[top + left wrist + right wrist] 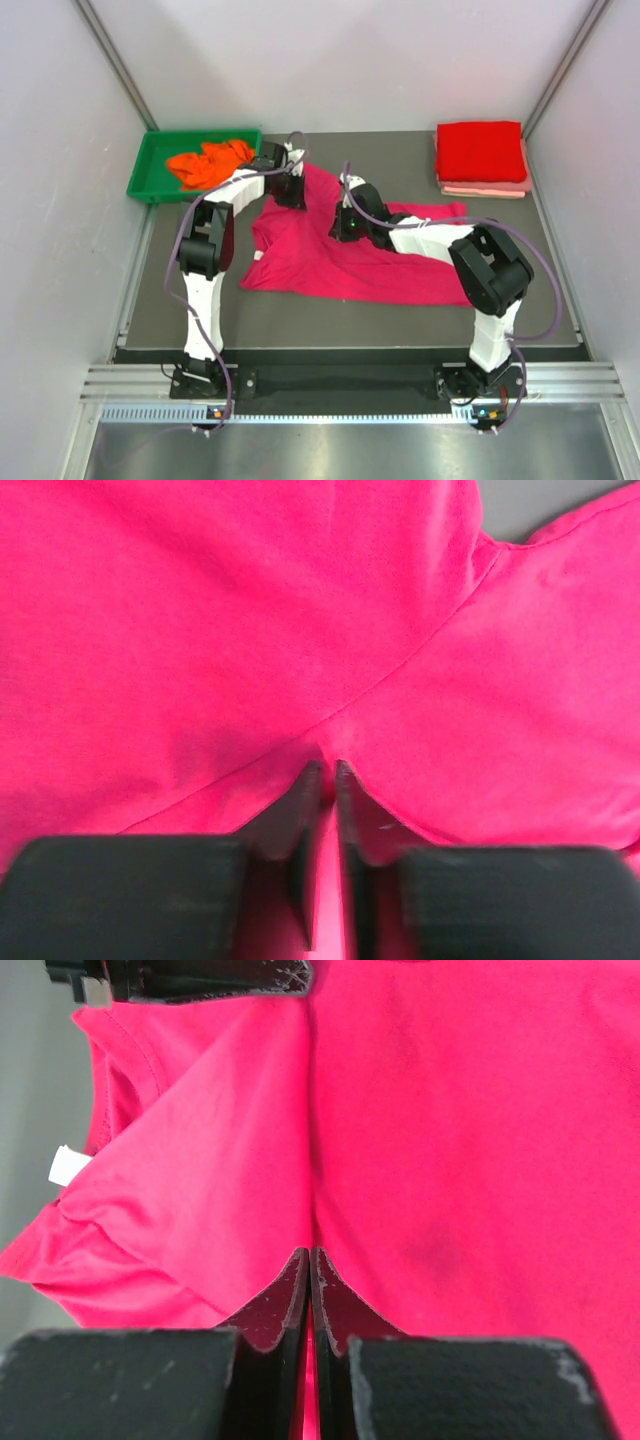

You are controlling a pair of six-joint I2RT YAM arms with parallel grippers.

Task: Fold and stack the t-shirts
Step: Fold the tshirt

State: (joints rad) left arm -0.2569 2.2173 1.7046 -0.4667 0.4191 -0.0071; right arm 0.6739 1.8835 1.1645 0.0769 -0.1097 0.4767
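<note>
A magenta-pink t-shirt (330, 255) lies crumpled and partly folded in the middle of the table. My left gripper (290, 195) is down on its back left part. In the left wrist view the left gripper (329, 770) has its jaws a sliver apart, pinching a ridge of the magenta cloth (250, 630). My right gripper (346, 226) sits on the shirt's middle. Seen from its wrist, the right gripper (309, 1252) is shut, and a crease in the cloth (450, 1140) runs up from its tips. An orange t-shirt (210, 163) lies bunched in the tray. A folded bright red t-shirt (480, 150) rests on a pale pink one (487, 188).
The green tray (150, 165) stands at the back left corner of the dark mat (500, 320). The folded stack is at the back right, near the side wall. A white label (62, 1165) shows at the magenta shirt's collar. Part of the left arm (200, 978) crosses the top of the right wrist view.
</note>
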